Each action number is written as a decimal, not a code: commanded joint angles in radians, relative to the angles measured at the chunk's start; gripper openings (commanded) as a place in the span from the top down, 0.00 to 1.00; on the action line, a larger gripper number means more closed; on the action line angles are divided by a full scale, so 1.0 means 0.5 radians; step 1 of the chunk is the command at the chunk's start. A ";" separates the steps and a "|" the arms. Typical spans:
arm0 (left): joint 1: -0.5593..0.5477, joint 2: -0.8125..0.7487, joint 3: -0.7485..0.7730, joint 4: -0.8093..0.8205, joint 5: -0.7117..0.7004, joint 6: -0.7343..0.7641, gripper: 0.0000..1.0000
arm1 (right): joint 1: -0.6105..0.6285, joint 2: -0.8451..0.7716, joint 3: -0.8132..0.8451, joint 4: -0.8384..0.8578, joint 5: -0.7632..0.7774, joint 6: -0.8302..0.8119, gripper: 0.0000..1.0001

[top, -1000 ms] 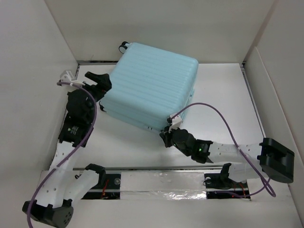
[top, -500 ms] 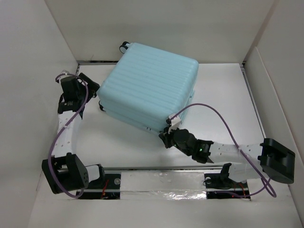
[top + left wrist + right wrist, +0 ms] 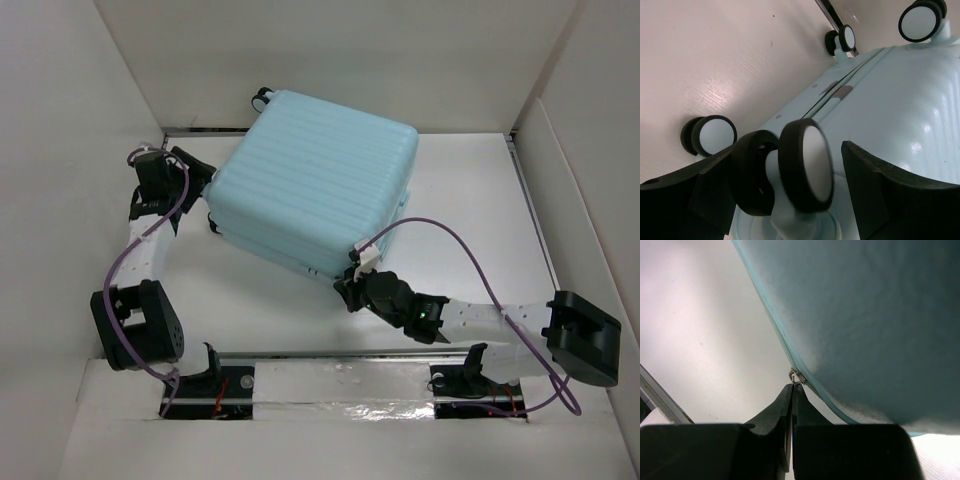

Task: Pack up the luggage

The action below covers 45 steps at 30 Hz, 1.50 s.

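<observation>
The left gripper [image 3: 790, 167] has its jaws wide, with a wheel [image 3: 807, 167] of the suitcase [image 3: 320, 180] between them. The right gripper [image 3: 792, 390] is pinched tight, tips at the zipper pull [image 3: 795, 374].

In the right wrist view the luggage [image 3: 865, 315] is a blur cut off at the top and right edges, the zipper pull [image 3: 796, 376] on its seam is too small to tell whether the pinched right gripper [image 3: 791, 389] grips it, and from above that gripper's tips are lost at the luggage's near corner.
</observation>
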<state>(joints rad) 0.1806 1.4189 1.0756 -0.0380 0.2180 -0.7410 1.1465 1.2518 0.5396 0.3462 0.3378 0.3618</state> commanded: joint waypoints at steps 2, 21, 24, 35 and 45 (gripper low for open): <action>0.007 0.046 0.015 0.306 0.073 -0.138 0.34 | 0.045 -0.015 0.004 0.154 -0.237 0.037 1.00; -1.124 -0.769 -1.144 1.125 -0.307 -0.380 1.00 | -0.391 -0.614 0.176 -0.339 -0.378 -0.181 1.00; -1.431 -0.840 -1.182 1.122 -0.283 -0.444 1.00 | -0.351 -0.430 0.172 -0.242 -0.442 -0.113 1.00; -1.773 -1.220 -1.108 0.797 -0.270 -0.472 1.00 | 0.342 0.368 0.820 -0.135 -0.377 -0.233 1.00; -1.947 -1.167 -1.246 0.974 -0.249 -0.580 1.00 | 0.125 -0.082 0.195 0.161 -0.424 -0.079 1.00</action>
<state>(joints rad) -0.7017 0.7696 0.4568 0.2779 -0.0574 -1.0229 1.2423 1.3300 0.6872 0.2085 0.2737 0.2161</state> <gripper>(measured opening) 0.591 0.021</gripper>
